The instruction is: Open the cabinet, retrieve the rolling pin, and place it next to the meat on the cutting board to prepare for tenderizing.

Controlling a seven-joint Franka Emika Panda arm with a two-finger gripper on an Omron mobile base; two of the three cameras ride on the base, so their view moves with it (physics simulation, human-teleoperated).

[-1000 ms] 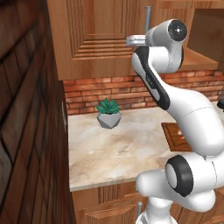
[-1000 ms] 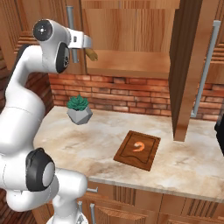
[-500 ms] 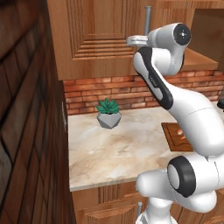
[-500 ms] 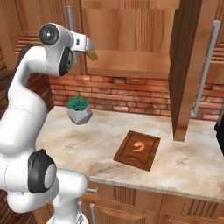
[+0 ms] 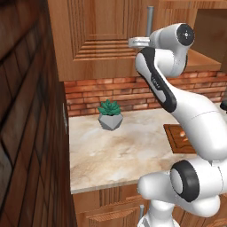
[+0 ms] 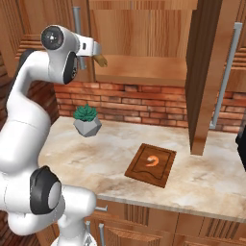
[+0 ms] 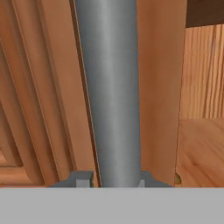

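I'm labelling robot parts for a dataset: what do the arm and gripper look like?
A glossy white arm of rounded segments, with dark grey-black round joint caps and dark bands. The gripper ends in two small dark grey finger tips. No cables are visible.

A pale marbled beige countertop (image 6: 91, 163) runs along a red brick back wall (image 6: 144, 103). Far on its left stands a small green succulent in a faceted grey pot (image 6: 87, 120). To the right, nearer the front edge, lies the dark reddish-brown cutting board (image 6: 151, 165), and the small orange-pink meat (image 6: 153, 160) rests on its middle
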